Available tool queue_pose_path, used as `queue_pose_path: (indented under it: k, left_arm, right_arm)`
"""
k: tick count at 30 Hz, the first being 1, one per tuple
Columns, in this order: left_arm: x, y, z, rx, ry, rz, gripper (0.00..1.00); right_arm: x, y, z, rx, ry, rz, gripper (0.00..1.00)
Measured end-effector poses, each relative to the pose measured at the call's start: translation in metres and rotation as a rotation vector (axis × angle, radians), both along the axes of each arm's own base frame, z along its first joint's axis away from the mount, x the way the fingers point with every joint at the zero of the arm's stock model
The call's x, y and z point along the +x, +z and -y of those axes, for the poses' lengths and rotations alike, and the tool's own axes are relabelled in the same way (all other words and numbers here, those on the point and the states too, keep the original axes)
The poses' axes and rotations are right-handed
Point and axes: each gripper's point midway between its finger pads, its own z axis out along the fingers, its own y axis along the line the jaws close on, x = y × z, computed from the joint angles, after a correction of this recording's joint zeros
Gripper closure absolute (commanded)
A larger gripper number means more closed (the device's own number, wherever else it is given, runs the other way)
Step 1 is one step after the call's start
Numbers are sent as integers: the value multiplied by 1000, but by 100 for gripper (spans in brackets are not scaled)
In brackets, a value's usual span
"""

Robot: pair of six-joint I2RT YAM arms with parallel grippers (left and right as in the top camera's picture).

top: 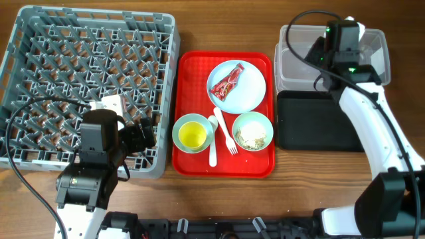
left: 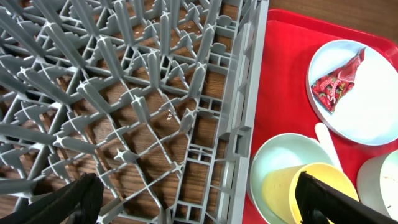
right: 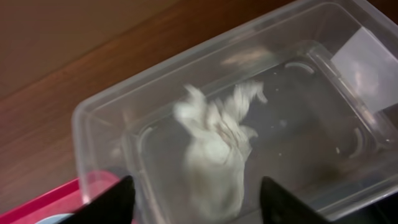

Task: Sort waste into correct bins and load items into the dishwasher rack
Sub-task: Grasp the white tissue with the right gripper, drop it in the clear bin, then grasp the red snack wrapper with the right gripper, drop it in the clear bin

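The crumpled white napkin (right: 217, 146) falls blurred into the clear tub (right: 99, 118), between the fingers of my open, empty right gripper (right: 199, 202). Overhead, that gripper (top: 339, 46) hovers over the clear tub (top: 295, 50), with the black tray (top: 315, 123) in front of it. The plate (top: 249, 89) carries the red wrapper (top: 226, 79). The yellow-inside bowl (top: 193, 134), the bowl of food scraps (top: 253, 131), the fork (top: 226, 133) and the spoon (top: 212, 149) lie near it. My left gripper (top: 143, 136) is open and empty over the front right corner of the grey rack (top: 93, 66).
The plate, bowls and cutlery all sit on a red serving tray (top: 192, 73) between the rack and the bins. The left wrist view shows the rack's pegs (left: 124, 93), the yellow bowl (left: 280, 180) and the wrapper (left: 336, 81).
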Motion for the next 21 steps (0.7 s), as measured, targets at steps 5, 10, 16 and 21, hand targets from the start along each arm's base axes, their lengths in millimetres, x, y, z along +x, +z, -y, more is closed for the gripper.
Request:
queue_pose_path:
  k: [5,10,16,21]
  left_arm:
    - [0,0,0,0,0,-1,0]
    - [0,0,0,0,0,-1,0]
    - [-1,-1,0,1,0,-4,0]
    - [-1,-1,0,1,0,-6,0]
  right_arm:
    - [6,-2,-11,73,54,14,16]
    - [-9,50,-91,228,320,119,15]
    - [-50,15,-212,214,563,-26,5]
    - [-51,71,-200,149,497,-39,0]
